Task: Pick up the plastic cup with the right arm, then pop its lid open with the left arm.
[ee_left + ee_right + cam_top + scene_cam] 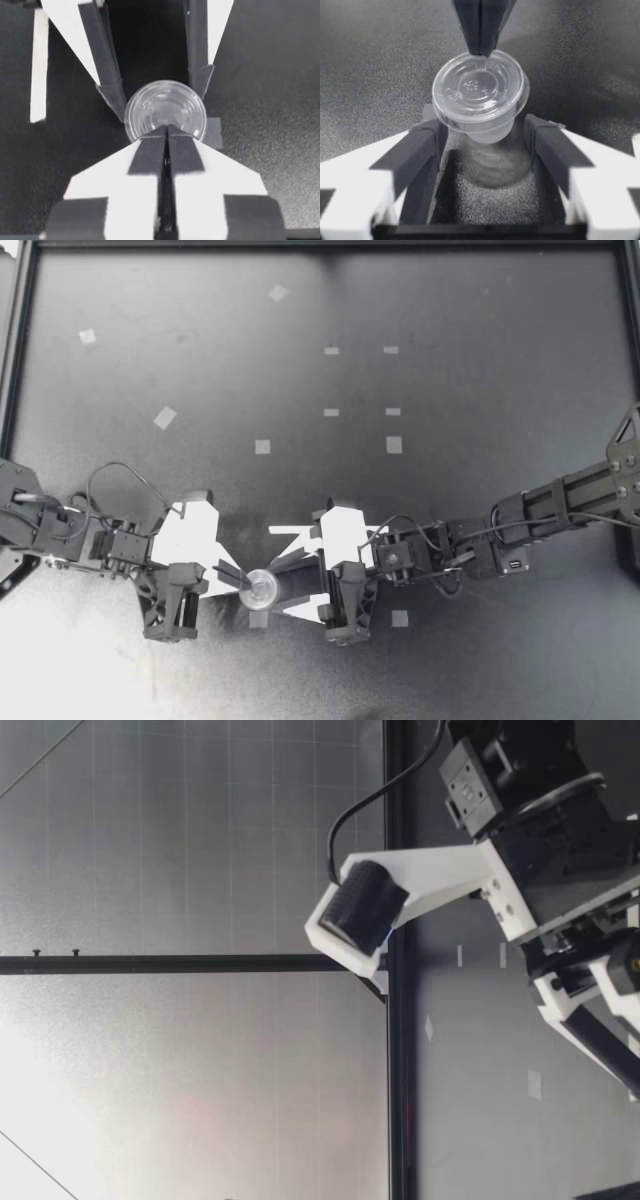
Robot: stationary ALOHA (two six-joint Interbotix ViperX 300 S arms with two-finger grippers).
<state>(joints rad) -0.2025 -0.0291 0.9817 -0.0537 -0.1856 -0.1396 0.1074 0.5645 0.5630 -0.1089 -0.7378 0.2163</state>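
A small clear plastic cup [262, 589] with a lid rests on the dark table. My left gripper [243, 580] is shut and touches its rim. In the left wrist view the shut fingertips [167, 131] touch the near edge of the cup [164, 111]. My right gripper [283, 575] faces it from the other side, open, with one finger on each side of the cup. The right wrist view shows the cup [480, 92] at the tips of the open right gripper [486, 125], and the left gripper [480, 47] touching its far edge. The cup is hidden in the low view.
Several pale tape squares [262, 446] dot the black table, one [258, 619] just below the cup. A black frame [320, 246] borders the far edge. In the low view one arm's wrist camera [360, 908] fills the foreground.
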